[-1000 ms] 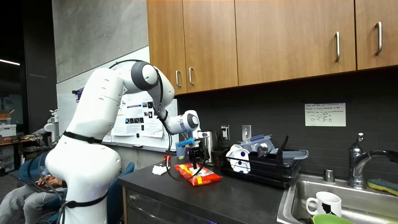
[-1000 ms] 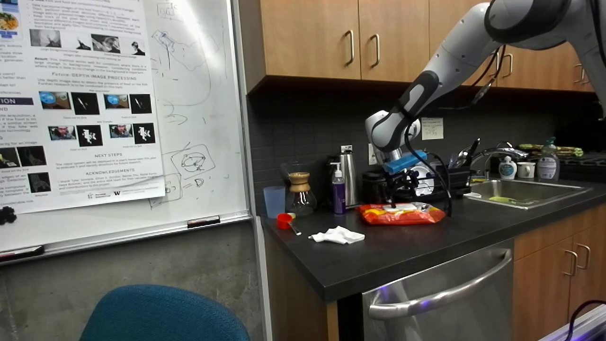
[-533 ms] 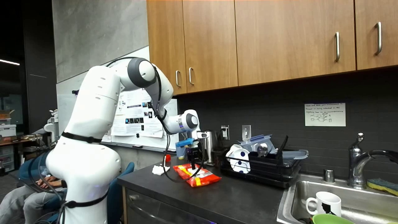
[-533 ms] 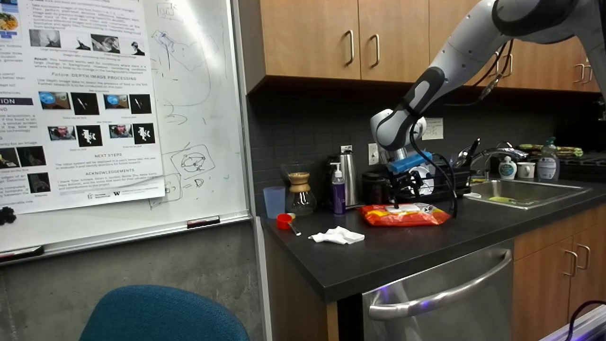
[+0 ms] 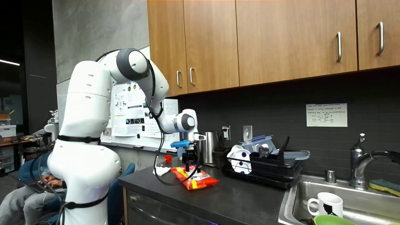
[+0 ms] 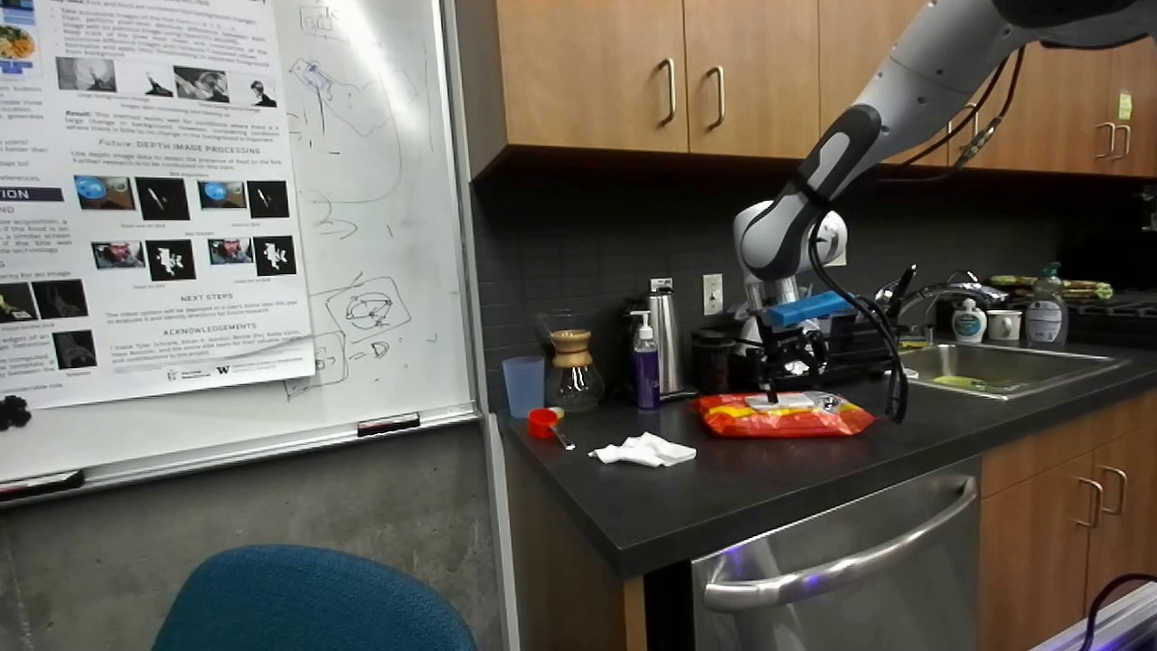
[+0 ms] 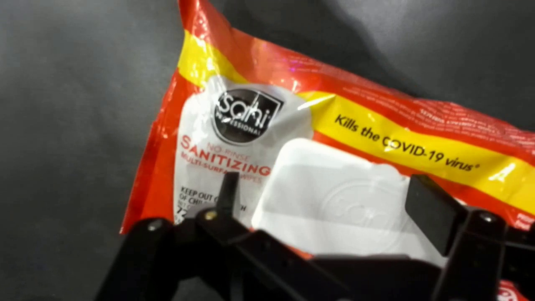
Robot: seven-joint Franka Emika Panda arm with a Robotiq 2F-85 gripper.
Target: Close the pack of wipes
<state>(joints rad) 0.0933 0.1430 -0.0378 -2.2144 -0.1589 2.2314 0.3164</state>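
My gripper [image 7: 326,192] spread wide, holding nothing. Pack of wipes [image 6: 788,420] just below me; white lid [image 7: 334,205] shows between my fingers [image 7: 432,213], looks flat, maybe not snapped. If I push off-middle, soft pack could squish, leaving lid loose.

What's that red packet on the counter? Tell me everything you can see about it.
The packet is glossy, soft-looking red plastic, wrinkled at the edges, with a yellow band, a white label for sanitizing wipes and a black "sani professional" badge. Its white, stiff-looking lid appears down; whether fully latched, I can't tell. It lies flat on the dark counter. The gripper is open just over it; whether they touch is unclear.
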